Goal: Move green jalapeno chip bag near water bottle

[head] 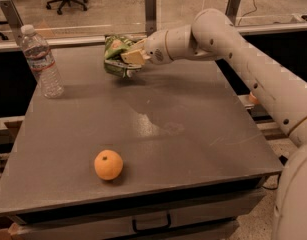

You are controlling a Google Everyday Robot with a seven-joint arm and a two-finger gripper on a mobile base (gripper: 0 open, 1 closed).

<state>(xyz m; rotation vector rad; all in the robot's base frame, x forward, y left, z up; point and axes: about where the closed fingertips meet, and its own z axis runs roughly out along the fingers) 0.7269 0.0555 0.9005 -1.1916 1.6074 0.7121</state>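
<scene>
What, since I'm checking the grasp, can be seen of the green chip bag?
The green jalapeno chip bag is a small, crinkly pack, dark green with paler patches, crumpled and tilted. The gripper, over the table's far middle, is shut on its right side. The bag hangs low over the grey table; whether it touches cannot be told. It is well apart from the water bottle.

No words or numbers can be read. The label on the water bottle (41, 60) by the far left corner and the print on the green jalapeno chip bag (113, 51) are too tiny. The gripper (126, 59) holds the bag above the far edge.
</scene>
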